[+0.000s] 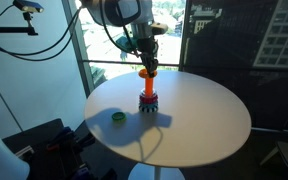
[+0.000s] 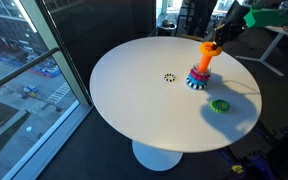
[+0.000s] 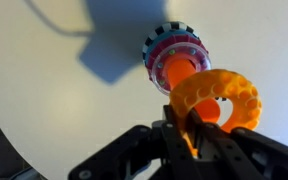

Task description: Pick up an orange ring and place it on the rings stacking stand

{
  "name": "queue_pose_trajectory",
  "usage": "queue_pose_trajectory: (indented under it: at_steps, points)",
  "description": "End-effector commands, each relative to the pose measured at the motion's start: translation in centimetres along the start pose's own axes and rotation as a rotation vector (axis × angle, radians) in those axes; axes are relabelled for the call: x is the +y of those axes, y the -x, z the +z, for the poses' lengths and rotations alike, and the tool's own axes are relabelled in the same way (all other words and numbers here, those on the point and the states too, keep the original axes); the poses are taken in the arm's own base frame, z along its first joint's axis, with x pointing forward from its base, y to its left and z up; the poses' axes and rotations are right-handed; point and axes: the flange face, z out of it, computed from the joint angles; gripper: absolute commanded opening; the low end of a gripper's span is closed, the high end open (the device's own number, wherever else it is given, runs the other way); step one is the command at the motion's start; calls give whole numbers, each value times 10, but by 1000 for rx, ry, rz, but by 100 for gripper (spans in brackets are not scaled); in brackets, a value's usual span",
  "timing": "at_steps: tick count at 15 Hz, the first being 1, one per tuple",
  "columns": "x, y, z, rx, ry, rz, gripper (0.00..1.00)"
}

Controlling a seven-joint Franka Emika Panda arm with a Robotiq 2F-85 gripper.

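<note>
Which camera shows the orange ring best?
The wrist view: the orange ring appears large, hole and bumpy rim clear, beside the rings stacking stand. In both exterior views the ring is just a small orange speck above the stand.

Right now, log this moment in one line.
pincer: shut on orange ring | ring at stand top, not stacked | green ring: on table
</note>
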Motion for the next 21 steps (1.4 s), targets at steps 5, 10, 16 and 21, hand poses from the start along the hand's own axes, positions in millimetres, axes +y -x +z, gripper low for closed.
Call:
queue_pose_trajectory:
  at_steps: [5,10,16,21]
  points:
    - [1,-8,-3,-23,9,14,51]
    - [3,-6,-4,-33,10,13,91]
    - [10,-2,-11,-45,7,20,100]
    - [31,-6,-15,-38,23,67,100]
